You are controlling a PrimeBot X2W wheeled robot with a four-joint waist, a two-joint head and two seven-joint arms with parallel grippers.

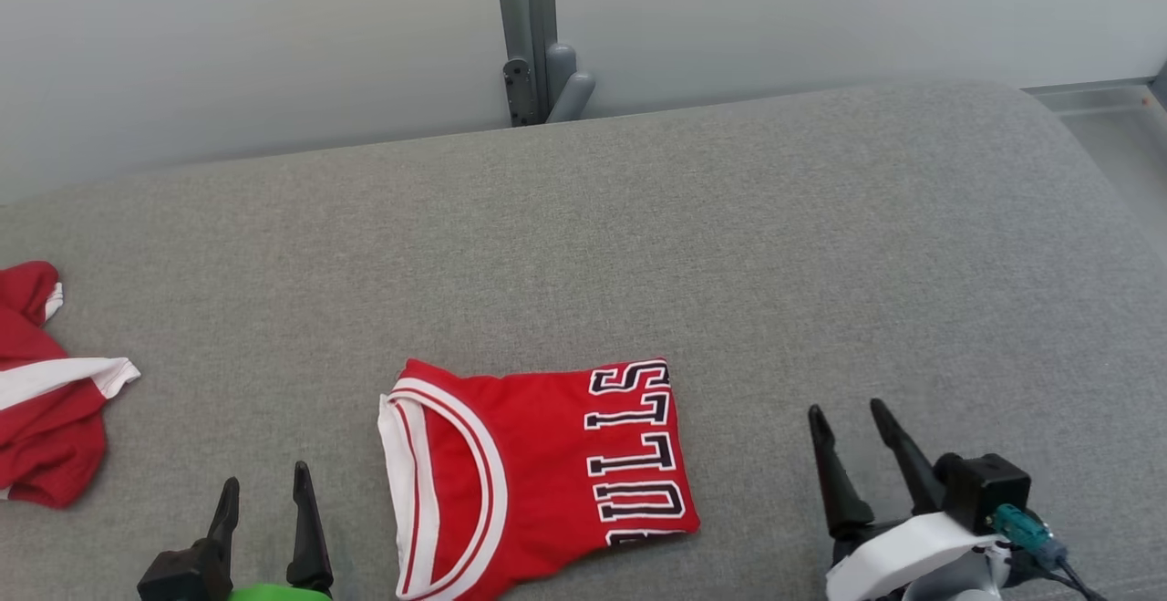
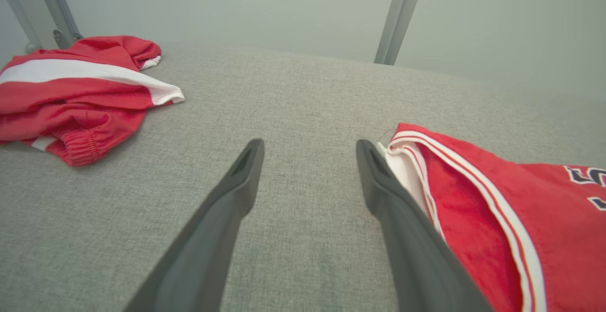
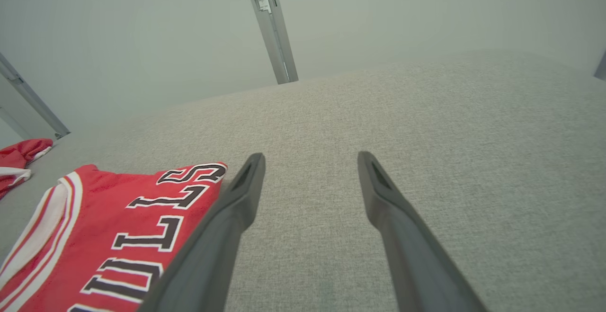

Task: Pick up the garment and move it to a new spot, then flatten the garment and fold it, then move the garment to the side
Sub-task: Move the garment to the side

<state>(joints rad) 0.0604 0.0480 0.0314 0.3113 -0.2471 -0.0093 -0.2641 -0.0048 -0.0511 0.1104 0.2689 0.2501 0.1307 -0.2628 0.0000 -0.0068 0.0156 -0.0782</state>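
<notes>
Two grippers wait at the near edge of the grey padded surface (image 1: pixel 729 264), one on each side of the garment (image 1: pixel 538 473). Both are empty, with the fingers spread wide apart. The left gripper (image 1: pixel 265 475) is just beside the white collar band (image 1: pixel 401 482). The right gripper (image 1: pixel 847 408) is a little apart from the side with the black and white letters (image 1: pixel 638 455).

The garment, a red jersey, lies in the near middle of the surface. It looks already folded into a compact shape, so I judge that the remaining step is to move it to the side.

Several things could go wrong from here:

- If the fingers pinch only the upper layer, the lower layers will hang down and the fold will open during the lift.
- If the garment is dragged and not lifted, the rough cloth of the surface may hold the bottom layer back and wrinkle it.
- A second red garment (image 1: pixel 46 400) lies crumpled at the far left. A move to the left that goes too far could push the folded piece into it and mix the two.
- The folded piece is close to the near edge, so a pull toward the robot could let part of it slide off.
</notes>
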